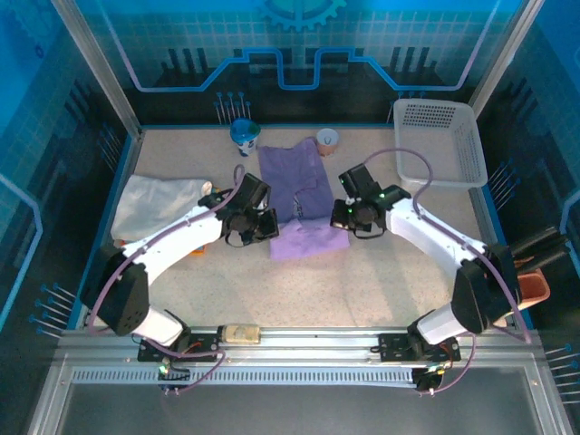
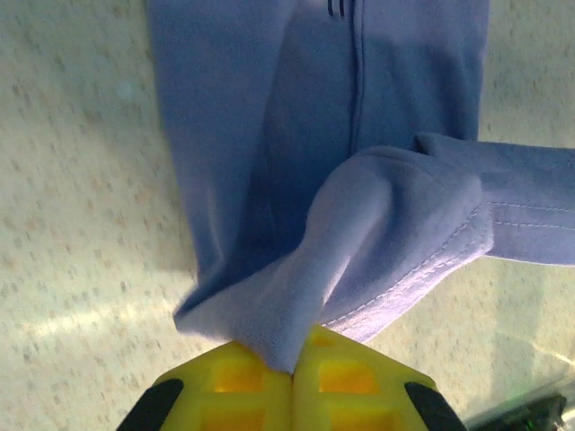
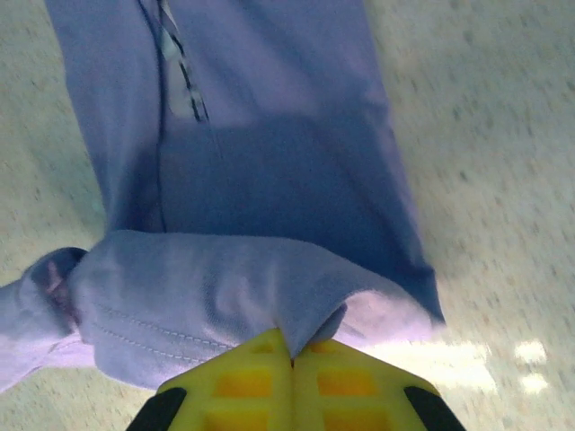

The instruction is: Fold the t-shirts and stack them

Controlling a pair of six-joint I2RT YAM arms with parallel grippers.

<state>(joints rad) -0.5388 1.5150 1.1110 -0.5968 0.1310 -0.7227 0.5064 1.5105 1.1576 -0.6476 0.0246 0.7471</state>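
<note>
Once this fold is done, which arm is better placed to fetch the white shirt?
Left, likely: the white shirt lies just beyond the left gripper; the right gripper is across the purple shirt both grip.

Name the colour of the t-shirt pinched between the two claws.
Lavender-purple. The t-shirt shows best in the top external view; the wrist views tint it bluer.

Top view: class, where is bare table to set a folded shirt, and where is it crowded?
Free: the table strip between purple shirt and near edge; the far-left patch between white shirt and blue cup. Crowded: the centre, around the purple shirt.
</note>
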